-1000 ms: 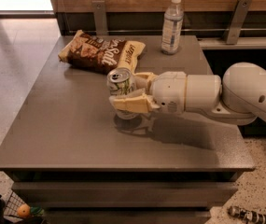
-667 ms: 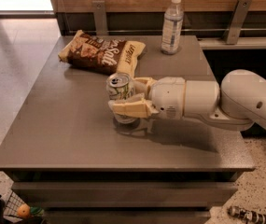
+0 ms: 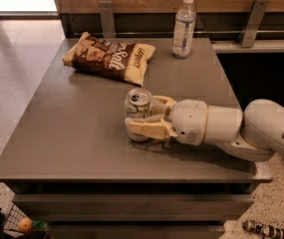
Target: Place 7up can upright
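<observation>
The 7up can [image 3: 137, 108] stands upright near the middle of the tabletop [image 3: 67, 128], a little towards the front edge; it is a small silver-white can with faint green marks on its side, and its shiny metal top with the pull tab faces up; its base seems to meet the tabletop, though the near finger hides part of the lower rim. The tool [image 3: 141, 115] holds the can from the right; one cream-coloured finger [image 3: 149, 128] crosses the front of the can low down, while the other reaches round behind it, so the jaws are narrowed onto the can's body. Behind the tool the thick white arm [image 3: 231, 128] runs off to the right edge, low over the tabletop.

At the back of the tabletop, well apart from the can, a clear plastic water bottle [image 3: 184, 26] stands upright with its white cap on; how full it is cannot be told. A brown and cream chip bag [image 3: 109, 56] lies flat to the bottle's left, closed; its nearest corner is near the can but not touching it. Down on the floor at the bottom left, a dark wire basket [image 3: 4, 218] holds a small round orange thing [image 3: 25, 225].
</observation>
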